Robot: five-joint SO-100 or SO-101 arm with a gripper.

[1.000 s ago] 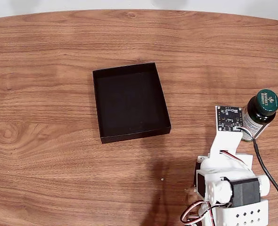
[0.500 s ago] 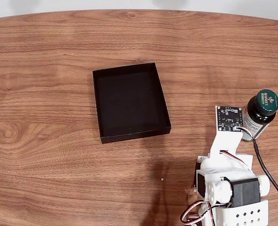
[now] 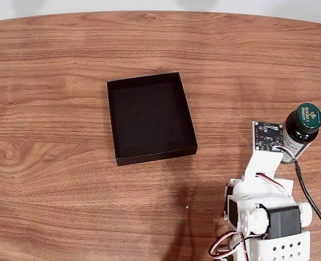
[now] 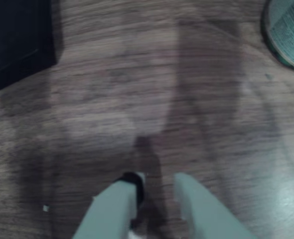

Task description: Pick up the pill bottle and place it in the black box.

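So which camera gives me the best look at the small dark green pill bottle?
The fixed view: the small dark green pill bottle stands whole, cap and label visible. The wrist view catches just its blurred edge at the top right corner.

Place: cannot be told for sure; a plain desk or tabletop setup, home or office alike.
Surface: a wood-grain table (image 3: pixel 68 179) with a curved far edge, its veneer smooth and glossy, showing a knot pattern at the left in the fixed view.
Background: a pale, bare strip beyond the table's far edge; floor or wall cannot be told.
Equipment: 1 small white 3D-printed arm (image 3: pixel 264 201) with exposed servo wires and a bare circuit board (image 3: pixel 267 136), hobbyist in look.
Lighting: even, soft indoor light.
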